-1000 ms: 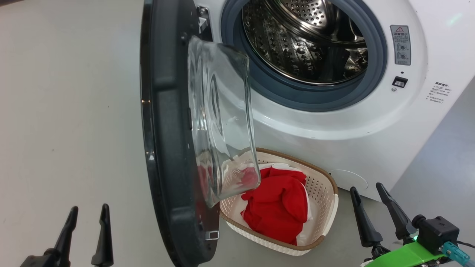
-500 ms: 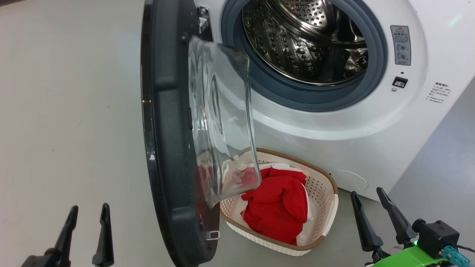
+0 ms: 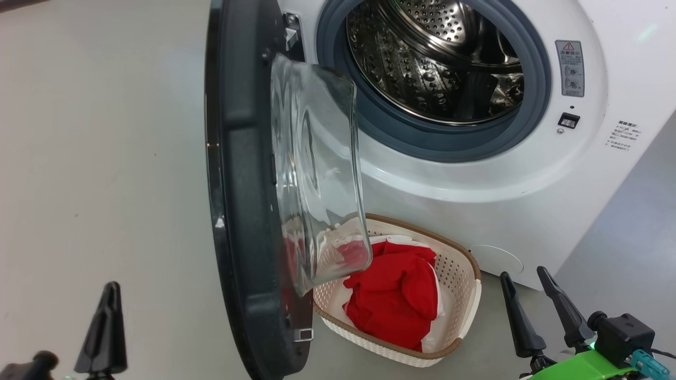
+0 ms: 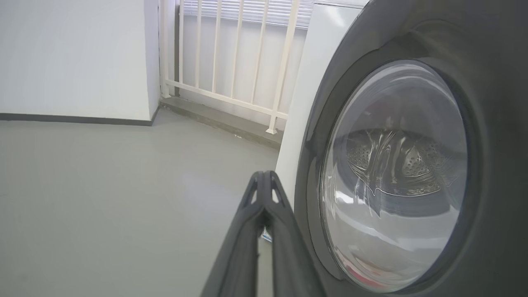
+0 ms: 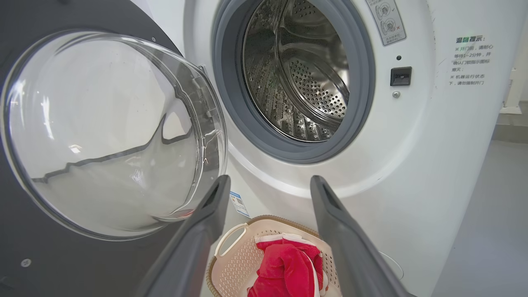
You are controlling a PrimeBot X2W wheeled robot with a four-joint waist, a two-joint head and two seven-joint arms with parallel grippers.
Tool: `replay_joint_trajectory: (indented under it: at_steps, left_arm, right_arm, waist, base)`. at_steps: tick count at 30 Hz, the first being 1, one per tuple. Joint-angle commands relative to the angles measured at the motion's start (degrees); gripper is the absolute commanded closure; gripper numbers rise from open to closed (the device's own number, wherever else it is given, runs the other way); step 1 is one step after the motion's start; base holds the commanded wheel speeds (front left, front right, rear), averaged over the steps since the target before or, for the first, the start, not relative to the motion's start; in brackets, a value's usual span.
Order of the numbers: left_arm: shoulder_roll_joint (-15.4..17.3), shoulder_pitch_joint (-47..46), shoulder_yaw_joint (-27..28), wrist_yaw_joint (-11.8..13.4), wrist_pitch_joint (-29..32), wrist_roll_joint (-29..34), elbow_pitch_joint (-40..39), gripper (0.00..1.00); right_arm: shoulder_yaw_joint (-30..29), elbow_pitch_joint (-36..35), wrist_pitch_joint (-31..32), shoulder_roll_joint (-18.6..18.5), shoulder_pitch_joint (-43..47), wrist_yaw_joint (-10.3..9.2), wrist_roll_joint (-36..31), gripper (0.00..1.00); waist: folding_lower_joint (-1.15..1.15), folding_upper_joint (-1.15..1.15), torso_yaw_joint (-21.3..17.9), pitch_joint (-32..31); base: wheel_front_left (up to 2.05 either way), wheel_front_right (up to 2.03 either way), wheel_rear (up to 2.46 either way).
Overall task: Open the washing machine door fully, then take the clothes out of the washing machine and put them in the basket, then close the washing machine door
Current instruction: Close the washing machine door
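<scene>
In the head view, the washing machine door [image 3: 237, 174] stands wide open. The washing machine [image 3: 475, 179] and its shiny drum [image 3: 433, 63] are to the right of the door, and I see no clothes in the drum. The basket [image 3: 455, 274] sits on the floor just under the door's glass bowl, with the red clothes [image 3: 396, 295] inside it. The left tool [image 3: 111, 287] is low on the outer side of the door, its fingers pressed together on nothing. The right tool [image 3: 523, 273] is low on the inner side of the door, past the basket, fingers apart and empty.

In the left wrist view, the pressed-together fingers point along the door's smooth black ring, some way off it. They do not touch it. A push there may slide off the slick ring. A soft push may leave the door not clicked shut.

In the right wrist view, the spread fingers point at the gap between the door's glass and the drum hole. If the door swings shut now, I think it could bump this tool or nudge the basket.
</scene>
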Motion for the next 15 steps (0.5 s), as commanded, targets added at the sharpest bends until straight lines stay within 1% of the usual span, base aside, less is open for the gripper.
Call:
replay_joint_trajectory:
  at_steps: [1,3,5,8,12,13,15]
  left_arm:
    - [2.28,-2.88,1.62,-0.32,-0.69,-2.29,-1.89,1.0]
    - [3.54,-3.59,0.73,-0.32,-0.69,-5.87,-2.11,1.0]
    - [5.48,-4.25,-0.38,-0.32,-0.69,-8.9,-2.34,1.0]
    - [8.04,-5.38,-2.31,-0.32,-0.69,-16.28,-3.23,1.0]
    - [12.84,-6.19,-6.54,-0.32,-0.69,-25.96,-5.17,1.0]
    - [12.84,-6.19,-6.54,-0.32,-0.69,-25.96,-5.17,1.0]
    - [15.77,-6.32,-9.42,-0.32,-0.69,-30.13,-6.58,1.0]
  right_arm:
    - [1.49,-1.2,-0.37,-0.12,-1.11,0.37,-0.32,0.0]
    - [1.58,-1.14,-0.37,-0.08,-1.13,0.37,-0.3,0.0]
    - [1.62,-1.15,-0.37,-0.02,-1.1,0.37,-0.28,0.0]
    - [1.6,-1.19,-0.37,0.07,-1.01,0.37,-0.25,0.0]
    - [1.6,-1.22,-0.37,0.19,-0.95,0.37,-0.23,0.0]
    - [1.6,-1.22,-0.37,0.19,-0.95,0.37,-0.23,0.0]
    - [1.63,-1.23,-0.37,0.27,-0.92,0.37,-0.22,0.0]
  waist:
    - [0.0,0.0,-0.06,-0.13]
    - [0.0,0.0,-0.16,-0.25]
    - [0.0,0.0,-0.3,-0.33]
    - [0.0,0.0,-0.51,-0.39]
    - [0.0,0.0,-0.91,-0.38]
    - [0.0,0.0,-0.91,-0.38]
    - [0.0,0.0,-1.17,-0.37]
  base:
    - [0.0,0.0,0.0]
    - [0.0,0.0,0.0]
    - [0.0,0.0,0.0]
    - [0.0,0.0,0.0]
    - [0.0,0.0,0.0]
    - [0.0,0.0,0.0]
    - [0.0,0.0,0.0]
